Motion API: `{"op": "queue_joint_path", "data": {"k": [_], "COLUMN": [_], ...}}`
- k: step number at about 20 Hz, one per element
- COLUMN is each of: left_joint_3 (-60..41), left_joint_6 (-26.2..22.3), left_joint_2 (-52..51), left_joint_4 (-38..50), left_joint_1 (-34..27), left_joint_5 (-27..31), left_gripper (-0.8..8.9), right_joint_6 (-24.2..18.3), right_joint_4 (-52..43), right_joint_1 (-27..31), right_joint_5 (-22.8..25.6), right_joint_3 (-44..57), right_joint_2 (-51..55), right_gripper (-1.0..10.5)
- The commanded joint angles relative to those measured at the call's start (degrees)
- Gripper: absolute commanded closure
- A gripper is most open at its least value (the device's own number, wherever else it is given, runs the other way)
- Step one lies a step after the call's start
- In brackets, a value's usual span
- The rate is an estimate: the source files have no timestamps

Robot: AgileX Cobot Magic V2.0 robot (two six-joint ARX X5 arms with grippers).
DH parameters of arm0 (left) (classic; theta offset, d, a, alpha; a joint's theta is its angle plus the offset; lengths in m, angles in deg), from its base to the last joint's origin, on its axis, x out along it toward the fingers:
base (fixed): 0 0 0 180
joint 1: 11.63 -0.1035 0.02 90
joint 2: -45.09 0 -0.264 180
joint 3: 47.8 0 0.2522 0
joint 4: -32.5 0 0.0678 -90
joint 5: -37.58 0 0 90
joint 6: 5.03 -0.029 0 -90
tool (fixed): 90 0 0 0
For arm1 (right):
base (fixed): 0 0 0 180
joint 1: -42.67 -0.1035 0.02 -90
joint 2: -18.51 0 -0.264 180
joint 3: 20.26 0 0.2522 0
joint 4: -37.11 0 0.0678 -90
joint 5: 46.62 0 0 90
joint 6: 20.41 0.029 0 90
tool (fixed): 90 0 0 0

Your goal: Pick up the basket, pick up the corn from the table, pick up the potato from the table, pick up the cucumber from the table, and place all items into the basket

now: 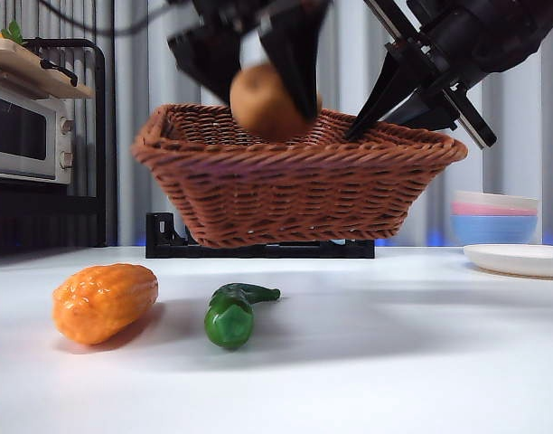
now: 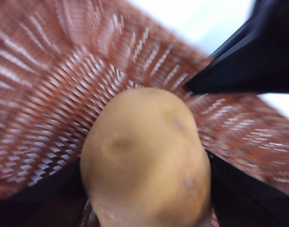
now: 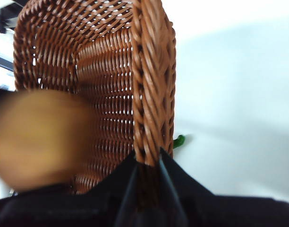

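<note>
Potato (image 2: 147, 158) clamped in left hand (image 1: 258, 86); right hand (image 3: 147, 163) pinches basket (image 3: 151, 85) rim; front shows corn (image 1: 105, 301).

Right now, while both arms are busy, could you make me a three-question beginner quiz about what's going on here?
1. True or false: the potato already lies inside the basket.
2. Which gripper holds the basket's rim: left or right?
3. Fill in: on the table, the cucumber lies beside the ____.

Key: 1 false, the left gripper holds it above the basket; 2 right; 3 corn.
</note>
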Motion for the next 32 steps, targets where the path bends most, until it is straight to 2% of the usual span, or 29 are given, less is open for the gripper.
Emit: {"op": "queue_joint_path", "data": {"k": [1,3,4,5,6,11,16,19,23,25,28,32], "left_joint_3": [-0.4,-0.4,-0.4,-0.4,-0.4,-0.4,-0.4,-0.4,-2.5,-9.1,-23.1,-37.8], "left_joint_6": [1.2,1.6,2.5,3.3,4.0,3.9,4.0,4.2,7.5,10.2,15.3,19.5], "left_joint_2": [2.6,4.0,4.0,4.0,4.0,2.4,-9.8,-18.6,-25.5,-28.2,-30.7,-29.5], "left_joint_4": [-0.1,-1.1,-1.4,-1.1,-0.9,-3.3,-7.8,-16.0,-26.2,-24.3,-16.9,-1.3], "left_joint_1": [0.3,0.3,0.4,0.5,0.6,0.6,2.0,2.1,2.1,2.1,1.9,-1.0], "left_joint_5": [0.5,0.5,0.8,0.8,0.8,-0.9,-2.5,-0.9,4.2,4.2,5.5,4.8], "left_gripper": [8.2,7.86,6.49,4.42,2.82,2.74,2.79,2.79,2.8,2.8,2.8,2.8], "right_joint_6": [1.3,1.3,1.3,1.3,1.3,1.3,1.3,1.3,1.3,1.2,1.2,1.2], "right_joint_4": [-1.0,-1.0,-1.0,-1.1,-1.2,-1.3,-1.3,-1.3,-1.3,-1.3,-1.2,-1.2], "right_joint_1": [0.1,0.1,0.1,0.1,0.1,0.2,1.9,3.5,5.0,5.1,5.7,6.7], "right_joint_5": [-1.0,-1.0,-1.0,-0.9,-0.8,-0.5,-0.6,-0.6,-0.8,-0.8,-1.0,-1.0], "right_joint_3": [-0.5,-0.5,-0.5,-0.5,-0.5,-0.5,-0.5,-0.5,-0.5,-0.5,-0.5,-0.5], "right_joint_2": [0.6,0.6,0.6,0.6,0.6,0.6,0.6,0.6,0.6,0.6,0.6,0.7], "right_gripper": [9.6,9.6,9.6,9.6,9.6,9.6,9.6,9.6,9.6,9.6,9.6,9.6]}}
